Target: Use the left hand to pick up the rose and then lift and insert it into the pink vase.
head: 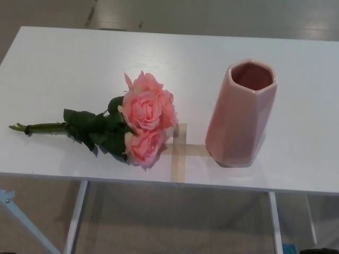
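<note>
Neither hand is over the table, so nothing is started: the bunch of pink fabric roses lies untouched on the white worktop, well apart from the upright, empty pink faceted ceramic vase.

A dark edge of the robot's right hand just shows at the bottom right.

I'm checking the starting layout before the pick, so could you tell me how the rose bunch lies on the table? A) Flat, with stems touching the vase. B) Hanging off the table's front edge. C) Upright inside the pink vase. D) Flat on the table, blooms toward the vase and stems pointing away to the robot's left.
D: the rose bunch lies flat on the white table, blooms nearest the upright pink vase but apart from it, stems pointing left.
</note>
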### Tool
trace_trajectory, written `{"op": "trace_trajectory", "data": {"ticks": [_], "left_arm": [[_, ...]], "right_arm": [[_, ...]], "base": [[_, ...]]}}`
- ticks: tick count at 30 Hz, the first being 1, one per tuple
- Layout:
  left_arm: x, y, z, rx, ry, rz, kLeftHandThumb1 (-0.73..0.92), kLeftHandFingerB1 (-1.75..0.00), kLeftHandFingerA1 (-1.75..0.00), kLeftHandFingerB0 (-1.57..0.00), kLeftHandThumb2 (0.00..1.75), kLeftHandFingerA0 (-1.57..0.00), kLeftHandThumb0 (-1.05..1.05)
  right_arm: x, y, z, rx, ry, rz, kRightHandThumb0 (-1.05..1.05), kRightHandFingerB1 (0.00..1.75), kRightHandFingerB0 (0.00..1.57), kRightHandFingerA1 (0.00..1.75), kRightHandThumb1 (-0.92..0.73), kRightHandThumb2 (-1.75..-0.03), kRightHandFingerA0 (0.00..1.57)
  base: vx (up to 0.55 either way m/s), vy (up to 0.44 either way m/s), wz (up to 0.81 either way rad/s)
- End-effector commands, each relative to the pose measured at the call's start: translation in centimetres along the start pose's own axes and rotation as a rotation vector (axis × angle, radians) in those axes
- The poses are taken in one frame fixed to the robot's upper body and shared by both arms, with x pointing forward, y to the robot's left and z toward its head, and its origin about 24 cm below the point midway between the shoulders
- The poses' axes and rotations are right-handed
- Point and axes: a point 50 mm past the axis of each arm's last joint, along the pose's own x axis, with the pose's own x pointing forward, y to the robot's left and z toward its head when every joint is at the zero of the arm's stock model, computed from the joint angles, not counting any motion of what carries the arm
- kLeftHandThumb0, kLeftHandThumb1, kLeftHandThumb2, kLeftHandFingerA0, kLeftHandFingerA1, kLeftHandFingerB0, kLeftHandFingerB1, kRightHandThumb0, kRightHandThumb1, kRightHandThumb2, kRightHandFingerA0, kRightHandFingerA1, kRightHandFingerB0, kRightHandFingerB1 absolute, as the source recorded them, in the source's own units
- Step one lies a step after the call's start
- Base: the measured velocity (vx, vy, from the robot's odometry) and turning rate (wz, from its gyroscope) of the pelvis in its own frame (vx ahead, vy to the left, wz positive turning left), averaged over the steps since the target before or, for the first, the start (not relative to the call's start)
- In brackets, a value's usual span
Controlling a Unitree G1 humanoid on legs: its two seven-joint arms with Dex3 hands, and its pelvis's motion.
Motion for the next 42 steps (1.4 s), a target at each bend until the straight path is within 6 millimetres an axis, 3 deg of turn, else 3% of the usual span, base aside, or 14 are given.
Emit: {"op": "trace_trajectory", "data": {"ticks": [1,11,12,17,18,22,23,24,28,29,31,35,37,42], "left_arm": [[-6.4,-0.2,9.6,0.064,-0.496,-0.601,0.17,-0.49,-0.51,-0.1,0.81,-0.11,-0.28],[-10.0,-0.3,15.5,0.167,-0.729,-0.465,0.14,-0.48,-0.5,-0.06,0.79,-0.07,-0.3],[-10.1,-0.4,15.8,0.172,-0.742,-0.454,0.41,-0.28,-0.31,-0.2,0.54,-0.19,-0.63],[-10.9,-0.4,17.5,0.205,-0.839,-0.378,0.41,-0.28,-0.29,-0.18,0.54,-0.17,-0.64],[-11.1,-0.4,18.8,0.235,-0.923,-0.328,0.12,-0.46,-0.48,0.0,0.78,0.0,-0.32],[-11.2,-0.5,19.7,0.259,-0.976,-0.288,0.12,-0.47,-0.49,0.0,0.78,0.0,-0.32],[-10.9,-0.5,20.9,0.302,-1.023,-0.223,0.41,-0.27,-0.26,-0.14,0.54,-0.1,-0.65],[-10.4,-0.5,21.6,0.33,-1.032,-0.173,0.38,-0.33,-0.29,-0.08,0.7,-0.08,-0.66],[-10.2,-0.5,21.9,0.332,-1.03,-0.156,0.38,-0.33,-0.29,-0.08,0.7,-0.08,-0.66],[-8.7,0.0,23.1,0.416,-0.987,-0.082,0.12,-0.46,-0.49,0.0,0.78,0.0,-0.32],[-7.3,0.3,24.4,0.49,-0.951,-0.025,0.13,-0.46,-0.49,-0.01,0.78,-0.01,-0.31],[-7.1,0.3,24.6,0.492,-0.951,-0.019,0.13,-0.46,-0.49,-0.01,0.78,-0.01,-0.31],[-3.2,0.3,27.0,0.569,-0.859,0.006,0.14,-0.46,-0.49,0.0,0.77,-0.01,-0.29],[-0.2,0.7,28.1,0.643,-0.752,0.02,0.15,-0.46,-0.49,0.0,0.78,-0.01,-0.3]], "right_arm": [[0.0,-0.5,-0.5,0.019,0.031,-0.043,-0.34,0.39,0.55,0.41,-0.65,-0.59,0.6],[0.0,-0.5,-0.5,0.029,0.028,-0.043,-0.34,0.4,0.57,0.41,-0.65,-0.59,0.59],[0.0,-0.5,-0.5,0.025,0.028,-0.042,-0.34,0.4,0.57,0.41,-0.65,-0.59,0.58],[0.0,-0.5,-0.4,0.016,0.025,-0.038,-0.34,0.39,0.56,0.4,-0.65,-0.59,0.58],[0.0,-0.5,-0.3,0.005,0.021,-0.033,-0.35,0.39,0.56,0.4,-0.65,-0.59,0.58],[0.0,-0.6,-0.2,0.005,0.016,-0.032,-0.34,0.39,0.56,0.41,-0.65,-0.59,0.6],[0.0,-0.6,-0.1,0.012,0.012,-0.032,-0.34,0.4,0.57,0.41,-0.65,-0.59,0.61],[0.0,-0.6,-0.2,0.013,0.012,-0.031,-0.34,0.4,0.57,0.41,-0.65,-0.59,0.61],[0.0,-0.7,-0.2,0.013,0.011,-0.031,-0.34,0.4,0.57,0.41,-0.65,-0.59,0.61],[0.0,-0.7,-0.3,0.006,0.015,-0.029,-0.34,0.4,0.57,0.41,-0.65,-0.59,0.6],[0.0,-0.5,-0.3,0.0,0.02,-0.029,-0.34,0.4,0.57,0.41,-0.65,-0.59,0.6],[0.0,-0.5,-0.3,0.0,0.02,-0.029,-0.34,0.4,0.57,0.41,-0.65,-0.59,0.6],[0.0,-0.5,-0.5,-0.002,0.025,-0.027,-0.34,0.39,0.56,0.41,-0.65,-0.59,0.6],[0.0,-0.5,-0.5,-0.006,0.028,-0.03,-0.35,0.39,0.56,0.41,-0.65,-0.59,0.6]], "base": [[0.0,0.0,0.0],[0.0,0.0,0.0],[0.0,0.0,0.0],[0.0,0.0,0.0],[0.0,0.0,0.0],[0.0,0.0,0.0],[0.0,0.0,0.0],[0.0,0.0,0.0],[0.0,0.0,0.0],[0.0,0.0,0.0],[0.0,0.0,0.0],[0.0,0.0,0.0],[0.0,0.0,0.03],[0.0,0.0,0.0]]}}
